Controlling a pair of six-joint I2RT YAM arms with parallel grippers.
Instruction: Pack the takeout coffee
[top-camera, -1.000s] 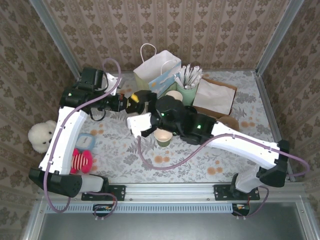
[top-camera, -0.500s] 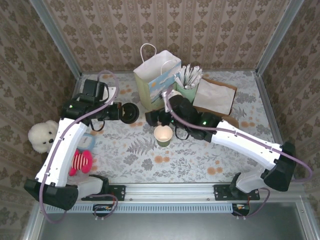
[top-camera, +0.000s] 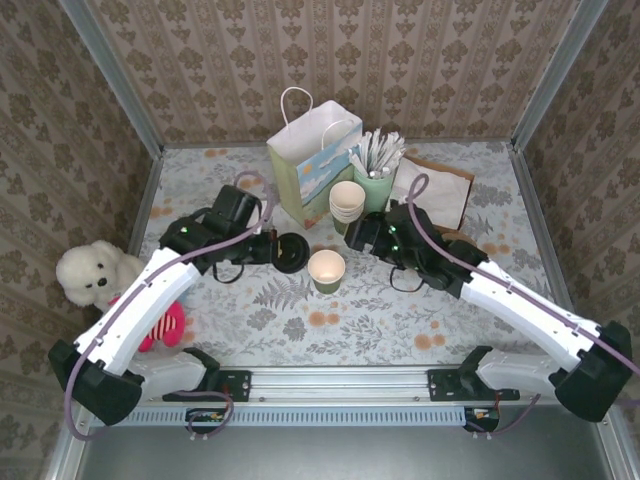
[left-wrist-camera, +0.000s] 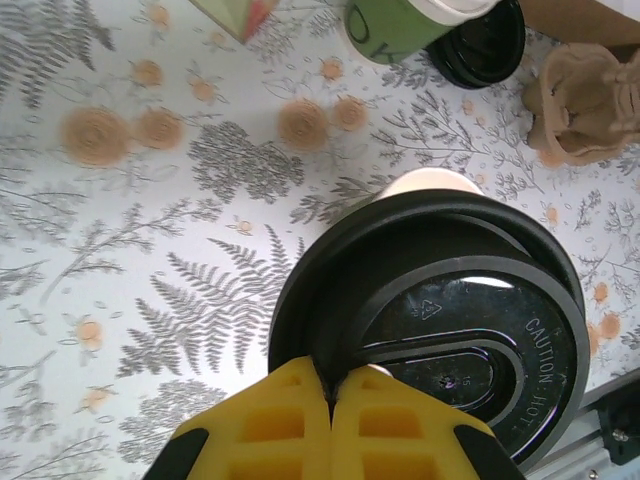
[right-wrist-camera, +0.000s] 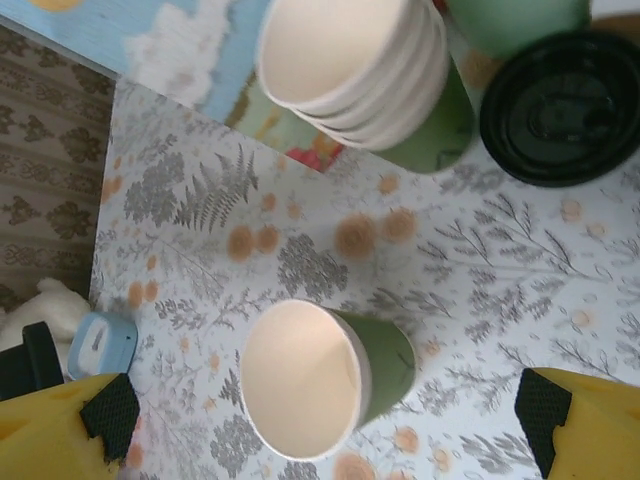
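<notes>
Nearest, by the left rim of the flowered surface (top-camera: 400, 320), a red-striped soft toy (top-camera: 165, 325) lies partly under the left arm. A white teddy (top-camera: 85, 275) sits just beyond it.

Mid-surface, the coffee cup (top-camera: 326, 270) stands upright and uncovered, its cream inside showing. Its black lid (top-camera: 291, 252) is off it, held just to the cup's left. The left tool (top-camera: 272, 250) is pinched together on the lid's rim. In the left wrist view the yellow fingers (left-wrist-camera: 285, 420) meet at the edge of the lid (left-wrist-camera: 440, 300), and the cup's pale rim (left-wrist-camera: 432, 181) peeks out behind it.

The right tool (top-camera: 352, 238) hangs just beyond and to the right of the cup, fingers spread wide, gripping nothing. From its wrist camera the cup (right-wrist-camera: 330, 375) appears below and between the two yellow fingers (right-wrist-camera: 60, 425), touching neither.

Farther back, a second black lid (right-wrist-camera: 560, 105) lies flat on the surface beside a stack of lidless green cups (top-camera: 347, 200). Behind them stands a pale-green cup of white sticks (top-camera: 376, 180). A white paper bag with handles (top-camera: 310, 150) stands at the back, and a brown cardboard box of white napkins lies to its right.
</notes>
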